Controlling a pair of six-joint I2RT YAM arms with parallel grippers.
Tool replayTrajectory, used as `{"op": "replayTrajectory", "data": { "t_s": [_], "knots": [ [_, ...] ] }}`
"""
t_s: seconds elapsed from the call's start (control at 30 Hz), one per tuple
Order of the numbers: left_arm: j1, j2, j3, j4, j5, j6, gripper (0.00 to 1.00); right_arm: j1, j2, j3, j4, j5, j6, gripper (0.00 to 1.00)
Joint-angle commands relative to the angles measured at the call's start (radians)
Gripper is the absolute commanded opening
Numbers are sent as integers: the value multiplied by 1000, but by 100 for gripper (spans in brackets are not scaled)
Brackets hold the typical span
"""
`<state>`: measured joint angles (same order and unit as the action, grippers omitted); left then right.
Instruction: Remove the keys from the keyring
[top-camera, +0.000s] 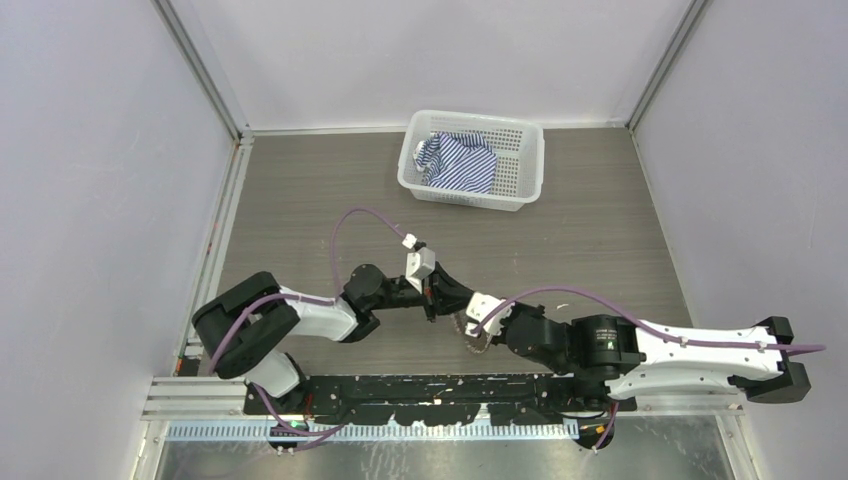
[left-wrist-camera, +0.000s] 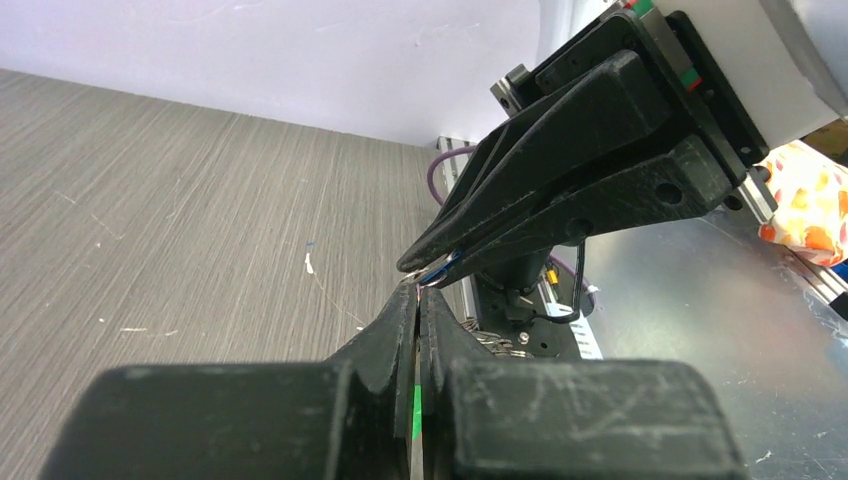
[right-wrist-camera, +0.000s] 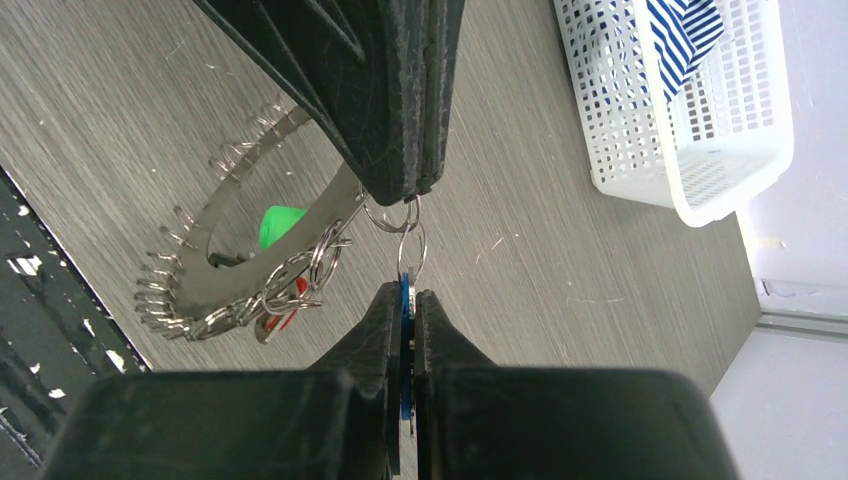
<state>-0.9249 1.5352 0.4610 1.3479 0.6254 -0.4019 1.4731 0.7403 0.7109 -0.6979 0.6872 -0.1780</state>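
Observation:
The keyring (right-wrist-camera: 235, 270), a flat metal hoop rimmed with silvery teeth, hangs tilted well above the table; it also shows in the top view (top-camera: 472, 342). My left gripper (right-wrist-camera: 403, 188) comes in level from the left and is shut on the hoop's edge. Small split rings (right-wrist-camera: 410, 235) link the hoop to the blue key (right-wrist-camera: 405, 300). My right gripper (right-wrist-camera: 405, 305) is shut on that blue key, tip to tip with the left gripper. A red key (right-wrist-camera: 288, 305) hangs on the hoop among more rings. A green piece (right-wrist-camera: 280, 222) shows through the hoop. The black key is hidden.
A white plastic basket (top-camera: 522, 170) holding a blue-striped cloth (top-camera: 458, 160) stands at the back centre, also at the upper right of the right wrist view (right-wrist-camera: 700, 150). The black base rail (top-camera: 430, 392) runs along the near edge. Grey walls close in on both sides.

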Motion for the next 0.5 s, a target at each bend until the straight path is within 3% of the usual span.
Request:
{"op": "replayTrajectory", "data": {
  "t_s": [0.0,0.47],
  "knots": [
    [-4,31,-5,83,-66,33,1,4,3,-15,29,15,22,1],
    [-66,59,-105,65,-172,60,2,4,42,-35,194,-21,-28,1]
  ]
}}
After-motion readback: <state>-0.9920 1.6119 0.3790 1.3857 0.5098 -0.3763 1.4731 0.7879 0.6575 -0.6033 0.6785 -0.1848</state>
